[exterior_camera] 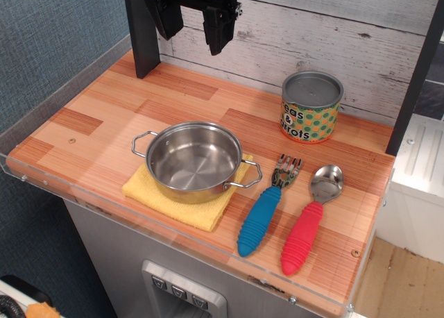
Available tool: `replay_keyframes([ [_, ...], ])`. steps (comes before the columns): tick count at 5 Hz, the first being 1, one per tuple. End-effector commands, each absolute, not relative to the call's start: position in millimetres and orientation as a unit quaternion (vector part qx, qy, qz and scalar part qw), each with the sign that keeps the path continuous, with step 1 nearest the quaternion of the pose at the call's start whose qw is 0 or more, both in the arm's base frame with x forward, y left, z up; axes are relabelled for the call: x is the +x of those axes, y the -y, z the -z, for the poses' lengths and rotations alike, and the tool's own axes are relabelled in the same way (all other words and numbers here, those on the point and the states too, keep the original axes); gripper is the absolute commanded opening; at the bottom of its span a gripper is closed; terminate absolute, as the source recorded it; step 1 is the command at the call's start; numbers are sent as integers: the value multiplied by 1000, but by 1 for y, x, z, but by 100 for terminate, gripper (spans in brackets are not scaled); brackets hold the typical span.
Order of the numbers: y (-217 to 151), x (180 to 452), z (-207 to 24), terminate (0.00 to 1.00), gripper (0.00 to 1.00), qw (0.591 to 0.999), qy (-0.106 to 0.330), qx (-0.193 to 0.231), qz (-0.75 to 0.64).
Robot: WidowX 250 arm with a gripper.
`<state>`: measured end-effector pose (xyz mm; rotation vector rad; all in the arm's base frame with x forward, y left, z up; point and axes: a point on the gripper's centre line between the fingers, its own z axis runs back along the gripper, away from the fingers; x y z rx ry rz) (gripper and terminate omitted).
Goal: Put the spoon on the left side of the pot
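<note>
The spoon [310, 217], with a silver bowl and a ribbed red handle, lies on the wooden counter at the front right, to the right of the pot. The pot [195, 160] is a shallow shiny steel pan with two wire loop handles, standing empty on a yellow cloth [162, 198]. My gripper [194, 23] hangs high at the back, above and behind the pot, far from the spoon. Its two black fingers stand apart and hold nothing.
A blue-handled fork [267, 207] lies between the pot and the spoon. A polka-dotted peas and carrots can [311, 107] stands at the back right. A black post [142, 33] rises at the back left. The wooden counter [90, 134] has a clear plastic rim.
</note>
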<state>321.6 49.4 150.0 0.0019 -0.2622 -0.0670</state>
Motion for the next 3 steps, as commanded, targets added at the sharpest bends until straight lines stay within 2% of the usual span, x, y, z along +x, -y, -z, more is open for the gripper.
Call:
replay_keyframes([
  [1,-49,322,-150,0,100,991,131,1,33],
  [2,-37,318,-151,0,100,989,142,-1,29],
  [3,-14,313,-146,0,100,990,135,0,38],
])
